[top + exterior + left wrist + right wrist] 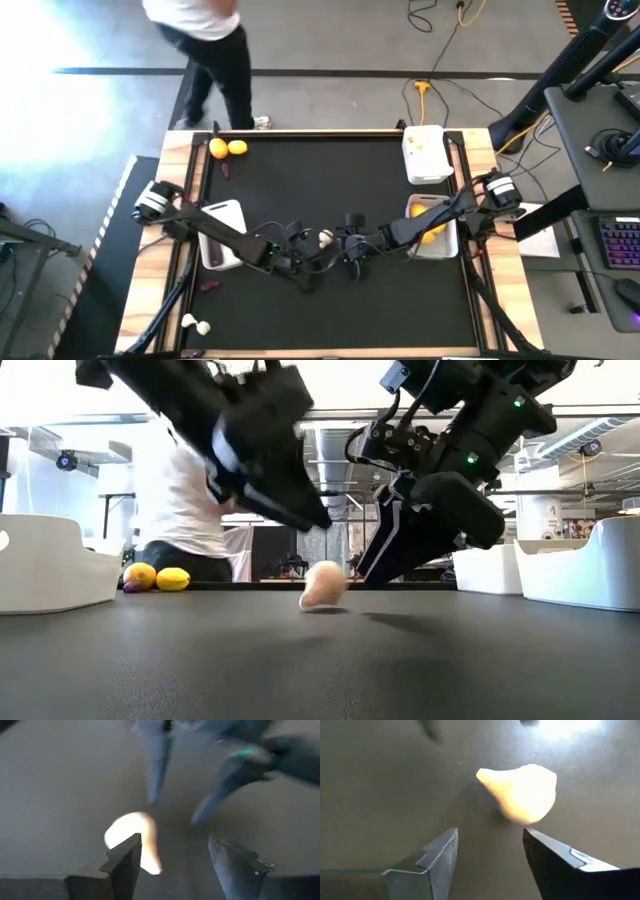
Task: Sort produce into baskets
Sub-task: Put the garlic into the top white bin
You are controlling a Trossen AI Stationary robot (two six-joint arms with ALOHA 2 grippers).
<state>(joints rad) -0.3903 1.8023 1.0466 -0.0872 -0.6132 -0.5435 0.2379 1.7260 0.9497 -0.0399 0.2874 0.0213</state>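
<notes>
A whitish garlic bulb (325, 238) lies on its side on the black mat at mid-table, with nothing touching it. My left gripper (175, 840) stands open just to its near left, one finger in front of the bulb (131, 837) in the left wrist view. My right gripper (490, 832) stands open just to the bulb's right, the bulb (520, 792) a little ahead of its fingers. An orange, a lemon and a purple piece (226, 170) lie at the far left. One white basket (228, 212) sits at the left, partly under my left arm; another (447, 243) at the right holds lemons.
A third white basket (425, 155) stands at the far right. Another purple piece (210, 285) and two garlic bulbs (197, 325) lie near the left front corner. A person (210, 40) stands beyond the far edge. Both arms meet over mid-table.
</notes>
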